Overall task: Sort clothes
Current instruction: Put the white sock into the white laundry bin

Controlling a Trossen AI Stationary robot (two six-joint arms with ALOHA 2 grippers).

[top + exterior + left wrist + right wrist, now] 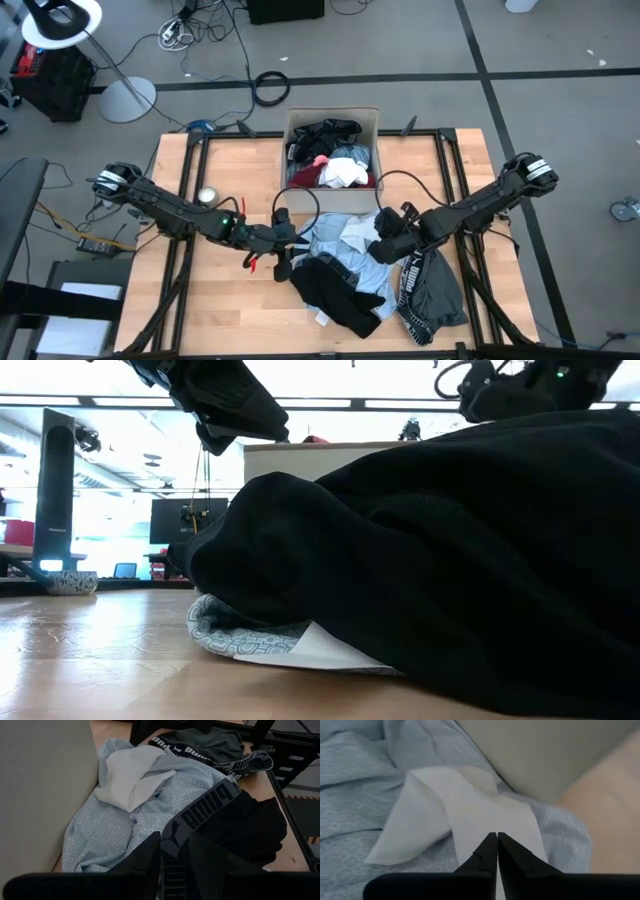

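Right gripper point(497, 836) fingers clenched over white folded cloth point(470, 815) atop light blue patterned garment point(355, 785); left gripper point(283, 243) fingers released, beside black garment point(335, 290) on wooden counter point(220, 310).

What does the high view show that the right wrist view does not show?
Only the high view shows the clothes in the cardboard box, the black garment, the grey garment and the left tool. Only the right wrist view shows the right tool with its fingers shut above the white piece. Both show that white piece lying on the light blue garment.
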